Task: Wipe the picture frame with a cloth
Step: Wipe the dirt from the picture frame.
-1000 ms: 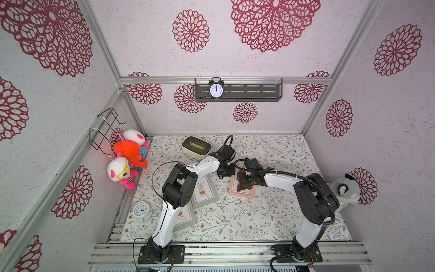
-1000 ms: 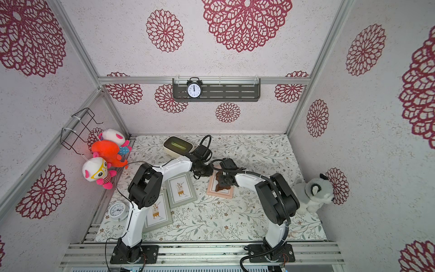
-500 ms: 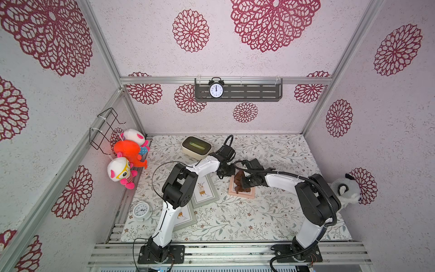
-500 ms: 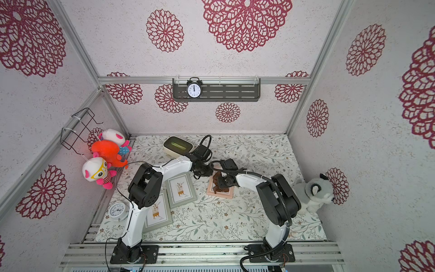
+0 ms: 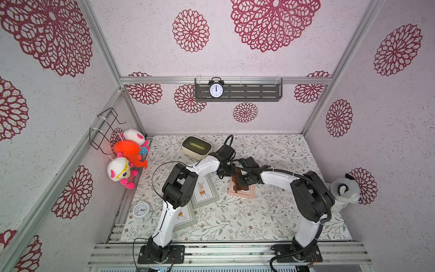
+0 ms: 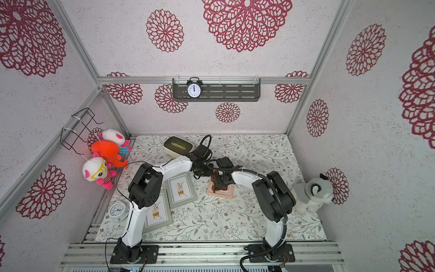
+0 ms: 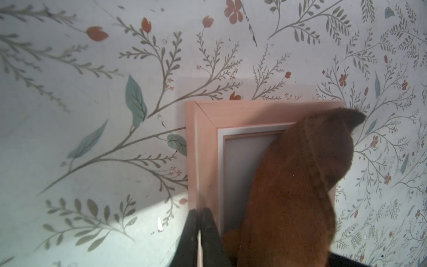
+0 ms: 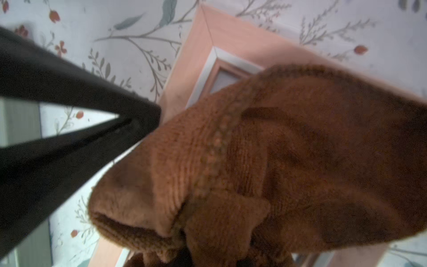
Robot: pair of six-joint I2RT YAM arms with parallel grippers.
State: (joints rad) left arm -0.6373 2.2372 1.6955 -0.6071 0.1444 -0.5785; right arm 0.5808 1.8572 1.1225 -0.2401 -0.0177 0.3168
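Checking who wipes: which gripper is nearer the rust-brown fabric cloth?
Right. The right gripper grips the cloth; the left gripper sits shut beside it, at the edge of the pink wooden picture frame.

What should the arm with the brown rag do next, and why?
Probably sweep the cloth across the glass toward the left gripper. The cloth, held in the shut right gripper, covers only part of the pink frame; a strip of glass shows bare, and the shut left gripper sits at the frame's edge, seemingly steadying it.
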